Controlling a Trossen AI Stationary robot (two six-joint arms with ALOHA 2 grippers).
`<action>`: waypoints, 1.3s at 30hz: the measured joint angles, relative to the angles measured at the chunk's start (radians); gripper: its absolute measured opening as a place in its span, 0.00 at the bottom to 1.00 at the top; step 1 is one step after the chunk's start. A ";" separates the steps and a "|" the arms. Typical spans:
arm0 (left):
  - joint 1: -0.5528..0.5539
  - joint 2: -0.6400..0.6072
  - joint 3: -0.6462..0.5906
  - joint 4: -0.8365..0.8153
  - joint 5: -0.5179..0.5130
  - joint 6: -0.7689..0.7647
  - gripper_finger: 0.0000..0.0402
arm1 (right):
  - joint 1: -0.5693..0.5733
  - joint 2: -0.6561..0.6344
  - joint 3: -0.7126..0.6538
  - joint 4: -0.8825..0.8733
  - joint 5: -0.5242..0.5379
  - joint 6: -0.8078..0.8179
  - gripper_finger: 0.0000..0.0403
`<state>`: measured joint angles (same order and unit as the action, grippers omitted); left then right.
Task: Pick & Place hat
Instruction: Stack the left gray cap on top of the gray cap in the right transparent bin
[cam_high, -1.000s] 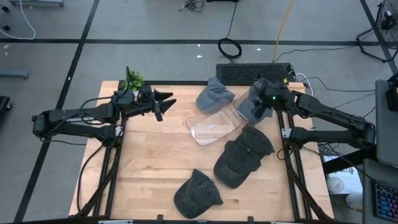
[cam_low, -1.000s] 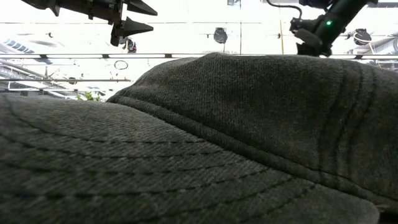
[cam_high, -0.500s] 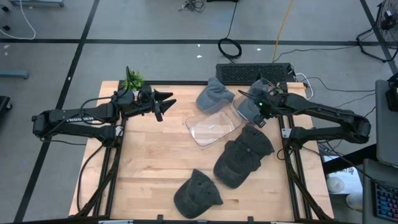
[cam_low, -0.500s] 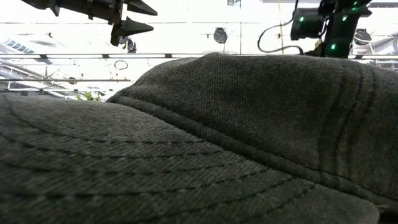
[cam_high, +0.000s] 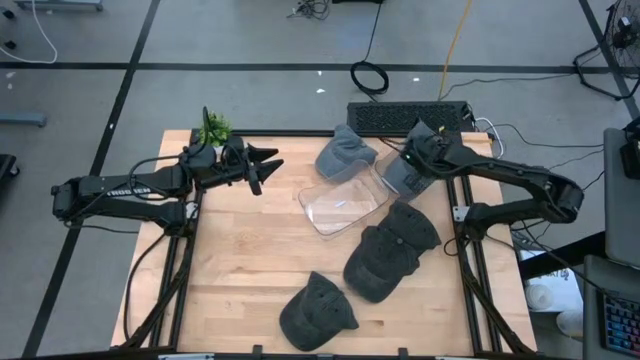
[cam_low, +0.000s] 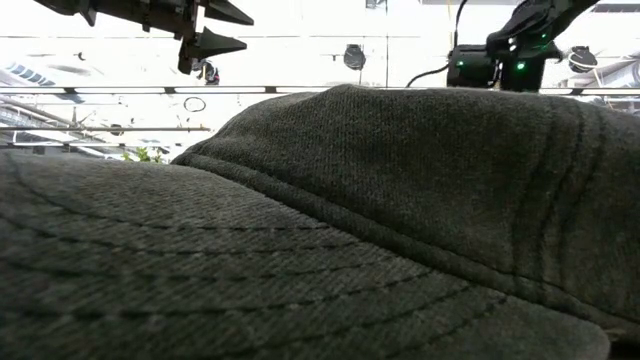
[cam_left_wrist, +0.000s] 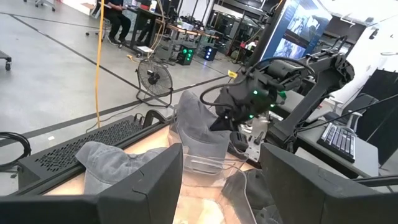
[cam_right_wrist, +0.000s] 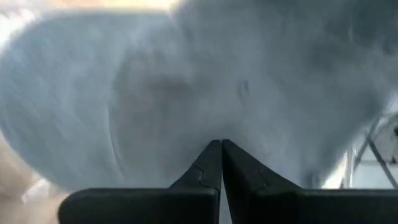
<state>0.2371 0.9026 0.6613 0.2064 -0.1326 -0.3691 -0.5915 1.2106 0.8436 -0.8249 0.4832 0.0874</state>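
The light grey hat (cam_high: 403, 168) rests at the table's far right corner, under the shut right gripper (cam_high: 418, 160), fingertips together on the fabric in its wrist view. Left gripper (cam_high: 262, 164) hovers half open by the small plant (cam_high: 213, 128). The wooden table (cam_high: 240, 260) also holds a clear plastic container (cam_high: 342, 206) and dark hats. Low view is mostly blocked by a dark hat (cam_low: 330, 230); left wrist view shows people at desks.

Matt woven-cloth hats (cam_high: 382, 263), pale wood table (cam_high: 240, 270), clear glossy plastic bin (cam_high: 342, 208)

Wooden table (cam_high: 240, 270) with five hats, clear container (cam_high: 340, 208), small plant (cam_high: 213, 128).
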 joint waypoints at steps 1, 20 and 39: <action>0.000 0.001 0.000 0.000 0.000 0.000 0.56 | -0.003 0.007 0.000 0.031 -0.024 -0.022 0.00; 0.000 0.027 0.001 0.008 -0.001 0.002 0.56 | -0.001 -0.123 0.088 -0.379 -0.173 0.140 0.00; 0.000 0.027 0.001 0.004 -0.003 -0.002 0.56 | -0.117 -0.039 0.014 -0.214 -0.117 0.031 0.00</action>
<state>0.2371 0.9298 0.6621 0.2108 -0.1359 -0.3714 -0.7081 1.1721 0.8581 -1.0387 0.3659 0.1187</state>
